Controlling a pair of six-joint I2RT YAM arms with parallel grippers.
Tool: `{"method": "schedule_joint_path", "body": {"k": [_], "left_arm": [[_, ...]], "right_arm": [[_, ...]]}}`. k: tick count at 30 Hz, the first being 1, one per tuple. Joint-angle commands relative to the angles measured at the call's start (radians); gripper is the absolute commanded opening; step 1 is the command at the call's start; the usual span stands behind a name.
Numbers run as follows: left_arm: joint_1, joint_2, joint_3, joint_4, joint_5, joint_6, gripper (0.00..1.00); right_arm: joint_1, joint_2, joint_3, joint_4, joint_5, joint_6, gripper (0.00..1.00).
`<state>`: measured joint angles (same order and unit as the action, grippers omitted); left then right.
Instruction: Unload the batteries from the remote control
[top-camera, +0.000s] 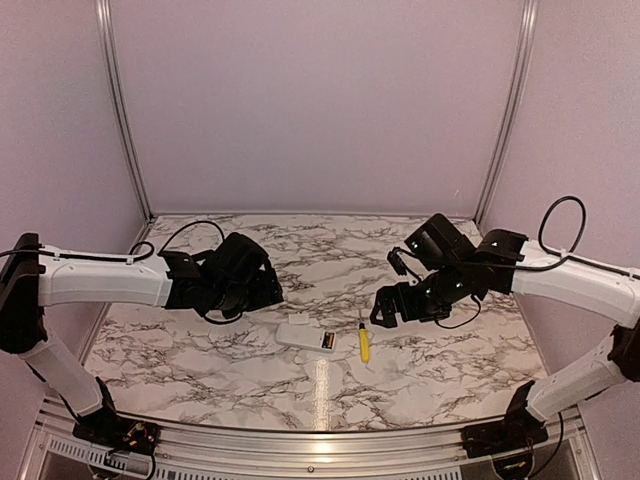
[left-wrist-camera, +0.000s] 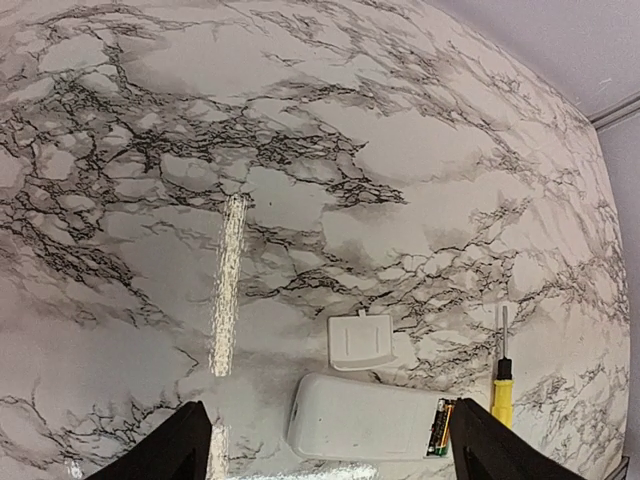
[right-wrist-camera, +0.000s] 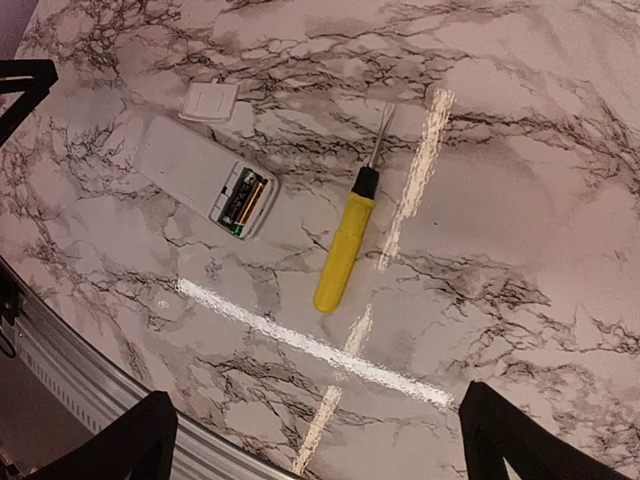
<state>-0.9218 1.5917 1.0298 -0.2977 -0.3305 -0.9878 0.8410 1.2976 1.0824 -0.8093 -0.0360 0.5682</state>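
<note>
Near left end effector (left-wrist-camera: 333, 445), remote control (left-wrist-camera: 365, 420) with batteries (left-wrist-camera: 440, 428)

The fixed camera looks down from above and behind my bases, taking in the whole tabletop (top-camera: 200, 360). My two wrist cameras sit closer and tilt down at the marble from opposite sides. All three views share the remote control (top-camera: 308, 337) and the yellow-handled screwdriver (top-camera: 363, 345) mid-table.

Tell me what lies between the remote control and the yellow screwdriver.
Nothing. Only a bare strip of the marble table separates the remote control from the yellow screwdriver; they do not touch. The right wrist view shows it most clearly.
</note>
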Motion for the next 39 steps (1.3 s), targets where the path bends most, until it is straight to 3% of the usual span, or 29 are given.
{"method": "schedule_joint_path", "body": {"k": [1, 16, 23, 32, 39], "left_arm": [[-0.002, -0.067, 0.022, -0.11, -0.059, 0.137, 0.86], [-0.002, -0.117, 0.04, -0.066, -0.039, 0.345, 0.84], [-0.002, -0.107, 0.081, -0.068, -0.013, 0.408, 0.84], [-0.001, -0.085, 0.087, -0.064, -0.003, 0.442, 0.83], [0.0, -0.07, 0.087, -0.046, 0.01, 0.447, 0.83]], "right_arm": [[-0.005, 0.088, 0.05, 0.022, 0.065, 0.015, 0.96], [-0.005, 0.336, 0.127, 0.022, 0.149, 0.076, 0.94], [-0.005, 0.441, 0.154, 0.029, 0.114, 0.068, 0.89], [-0.005, 0.503, 0.125, 0.076, 0.007, 0.077, 0.78], [-0.003, 0.54, 0.109, 0.072, -0.015, 0.079, 0.62]]}}
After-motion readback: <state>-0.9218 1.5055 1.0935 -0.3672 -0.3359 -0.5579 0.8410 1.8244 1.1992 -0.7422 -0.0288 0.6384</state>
